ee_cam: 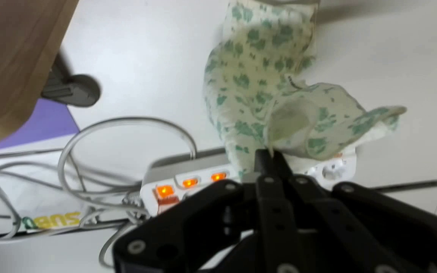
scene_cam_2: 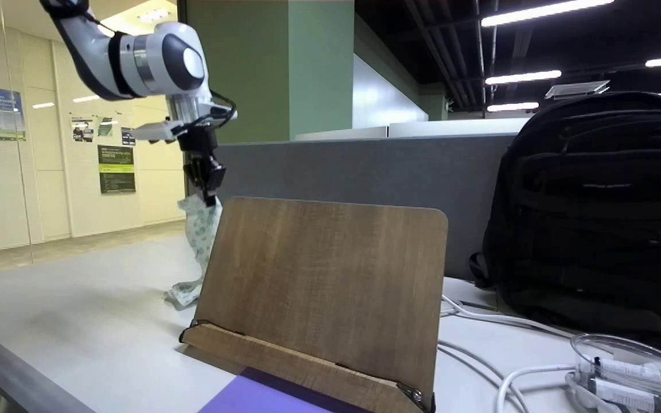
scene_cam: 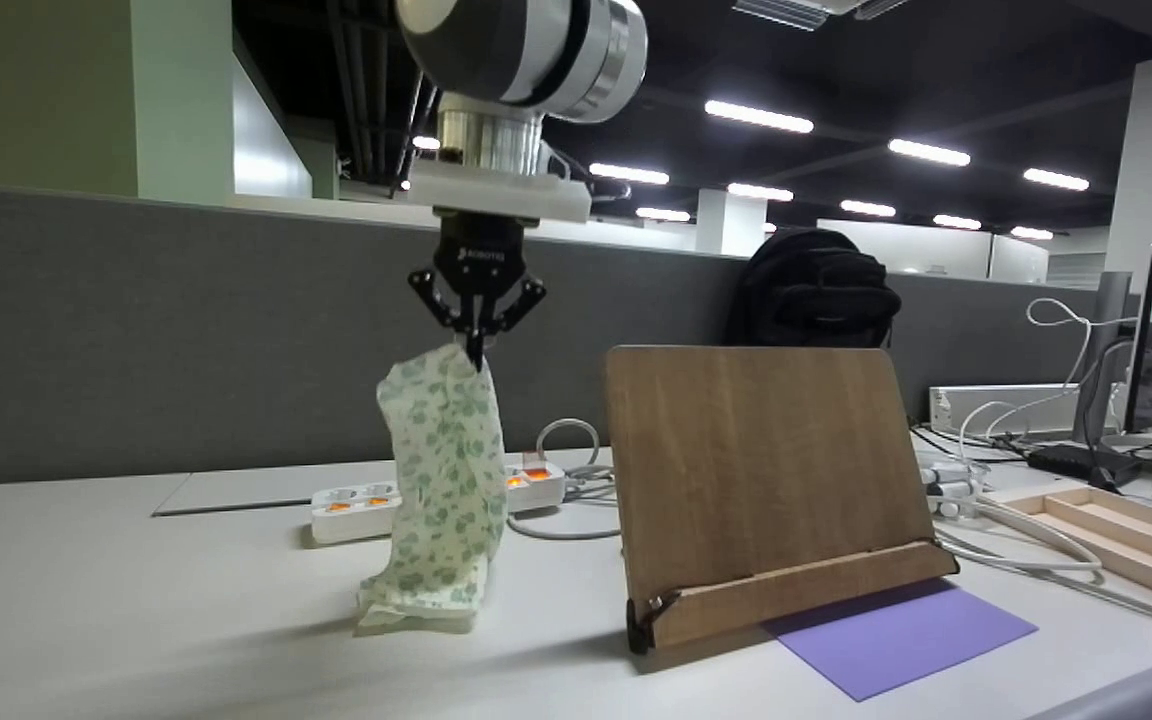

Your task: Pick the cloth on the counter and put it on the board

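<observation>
"Cloth looks soft, yes? Heavy?"

"Nah, prob v. light & floppy. Won't break, but it'll swing & fold if u go fast."

"Where's it now?"

"Hanging down from the gripper over the counter. Low end's v. close to the counter, can't tell if it touches. In an exterior view there's a gap btwn it & the board."

"How wide's the gripper?"

"No gap to speak of. Fingers are squeezed tight on a thin bit of cloth, w/ a loose flap poking out to the side in the wrist view."

"Good spot to hold?"

"Think so, b/c it's up by the top edge, so the rest hangs long. Thin pinch tho, might slip if it snags."

"And on the board?"

"It leans back & looks smooth, so cloth might slide. Ledge may catch it. Lift up 1st, then lay it down slow."
</observation>
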Motion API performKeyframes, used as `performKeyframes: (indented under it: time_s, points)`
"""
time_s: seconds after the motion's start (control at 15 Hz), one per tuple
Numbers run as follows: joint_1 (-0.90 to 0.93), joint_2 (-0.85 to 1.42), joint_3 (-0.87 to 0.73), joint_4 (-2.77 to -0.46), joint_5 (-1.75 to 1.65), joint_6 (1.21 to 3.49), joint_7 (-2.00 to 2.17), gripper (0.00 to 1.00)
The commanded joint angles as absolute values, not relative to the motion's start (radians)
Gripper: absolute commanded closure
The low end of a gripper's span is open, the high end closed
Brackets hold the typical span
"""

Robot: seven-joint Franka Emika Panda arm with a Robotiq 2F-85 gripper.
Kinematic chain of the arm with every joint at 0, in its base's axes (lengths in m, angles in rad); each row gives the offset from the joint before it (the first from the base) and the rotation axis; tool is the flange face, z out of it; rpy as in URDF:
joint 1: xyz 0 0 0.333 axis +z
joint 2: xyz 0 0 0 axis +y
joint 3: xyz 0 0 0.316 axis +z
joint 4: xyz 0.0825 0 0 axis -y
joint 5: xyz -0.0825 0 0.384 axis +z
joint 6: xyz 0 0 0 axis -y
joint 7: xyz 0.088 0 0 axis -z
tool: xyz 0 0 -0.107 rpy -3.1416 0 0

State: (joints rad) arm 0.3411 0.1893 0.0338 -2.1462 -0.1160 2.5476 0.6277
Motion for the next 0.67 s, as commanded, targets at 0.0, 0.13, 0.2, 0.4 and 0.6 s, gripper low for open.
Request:
performKeyframes:
  time_s: [0.0,0.13,0.2,0.4,0.6]
  points:
    - [0.269,0.095,0.032,-2.058,-0.141,2.446,0.647,1.0]
    - [0.226,0.041,0.03,-2.021,-0.174,2.412,0.663,1.0]
    - [0.204,0.008,0.031,-2.007,-0.188,2.393,0.668,1.0]
    - [0.143,-0.085,0.042,-1.981,-0.197,2.33,0.657,1.0]
    - [0.096,-0.185,0.056,-2.019,-0.187,2.273,0.639,1.0]
